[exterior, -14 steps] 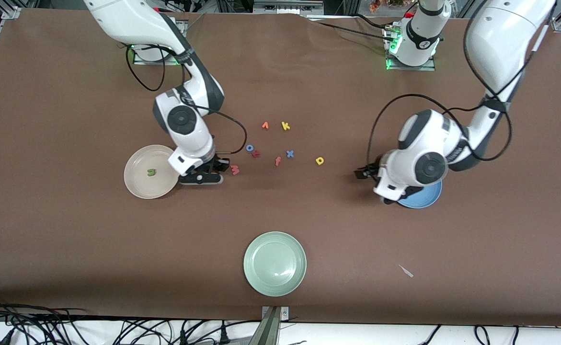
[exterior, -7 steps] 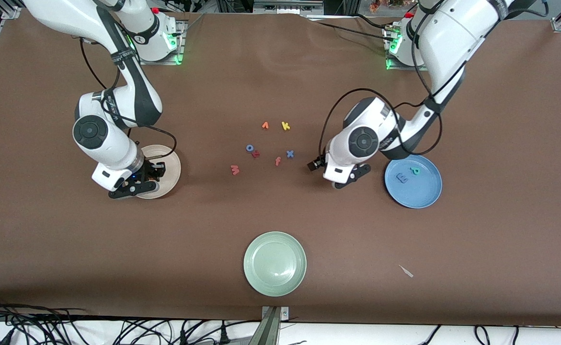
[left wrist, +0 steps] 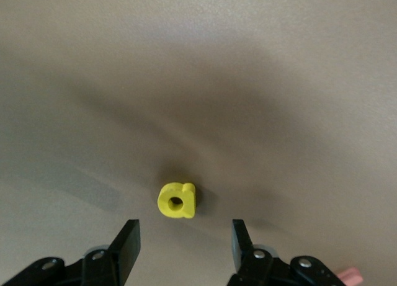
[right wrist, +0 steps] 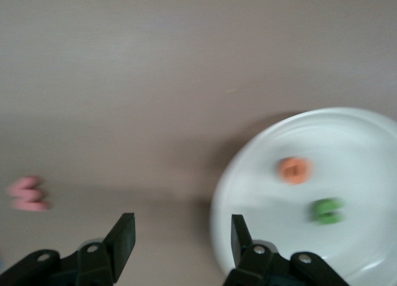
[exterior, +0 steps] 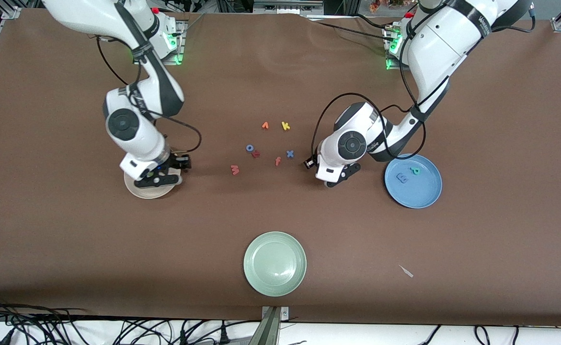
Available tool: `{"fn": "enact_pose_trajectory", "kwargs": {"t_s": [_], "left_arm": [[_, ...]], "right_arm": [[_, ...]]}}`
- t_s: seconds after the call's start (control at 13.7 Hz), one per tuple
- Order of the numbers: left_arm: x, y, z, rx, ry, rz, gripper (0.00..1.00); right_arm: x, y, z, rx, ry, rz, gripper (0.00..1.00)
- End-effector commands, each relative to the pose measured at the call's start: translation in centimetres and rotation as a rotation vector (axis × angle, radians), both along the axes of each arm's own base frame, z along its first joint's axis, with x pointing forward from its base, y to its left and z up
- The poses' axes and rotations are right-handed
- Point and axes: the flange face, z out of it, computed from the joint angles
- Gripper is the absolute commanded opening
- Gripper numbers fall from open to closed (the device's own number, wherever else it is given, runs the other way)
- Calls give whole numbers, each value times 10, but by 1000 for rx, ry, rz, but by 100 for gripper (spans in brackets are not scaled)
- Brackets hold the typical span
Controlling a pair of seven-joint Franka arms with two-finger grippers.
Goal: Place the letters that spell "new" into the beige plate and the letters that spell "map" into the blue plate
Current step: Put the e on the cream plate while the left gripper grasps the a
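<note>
The yellow a [left wrist: 177,200] is hidden in the front view beneath the left gripper [exterior: 334,178], which hangs over the table just beside the blue plate [exterior: 426,199]; m [exterior: 402,178] and p [exterior: 415,170] lie in that plate. The right gripper [exterior: 158,179] is over the beige plate [exterior: 141,191]'s rim.

Left wrist view: fingers parted, empty, the a on the table just ahead, centred between them.

Right wrist view: fingers spread, empty; e [right wrist: 294,170] and n [right wrist: 327,211] lie in the plate, w [right wrist: 27,194] outside.
</note>
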Motion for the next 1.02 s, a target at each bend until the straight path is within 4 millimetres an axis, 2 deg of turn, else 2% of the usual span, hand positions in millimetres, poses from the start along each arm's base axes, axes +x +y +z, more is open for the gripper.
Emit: {"fn": "enact_pose_trajectory", "kwargs": {"t_s": [0.0,0.07,0.22,0.29,0.44,0.58,0.8,0.95], "left_arm": [[0,1,-9,14,-5,-1,68],[-1,1,-11,24,-12,-16,63],[-4,3,-14,30,-7,-22,39],[-3,3,-14,30,-8,-20,27],[0,7,-12,31,-9,-14,9],[9,17,-5,31,-13,-14,8],[44,52,27,36,-34,30,8],[63,75,48,46,-16,-16,9]], "right_arm": [[-15,67,-3,18,-15,-78,73],[-23,95,-6,22,-17,-72,75],[-35,145,-31,22,-37,-21,78],[-43,161,-42,27,-63,5,78],[-44,158,-52,-2,-94,81,78],[-41,148,-54,-17,-99,124,78],[-36,136,-59,-7,-117,184,78],[-40,137,-74,25,-133,180,78]]}}
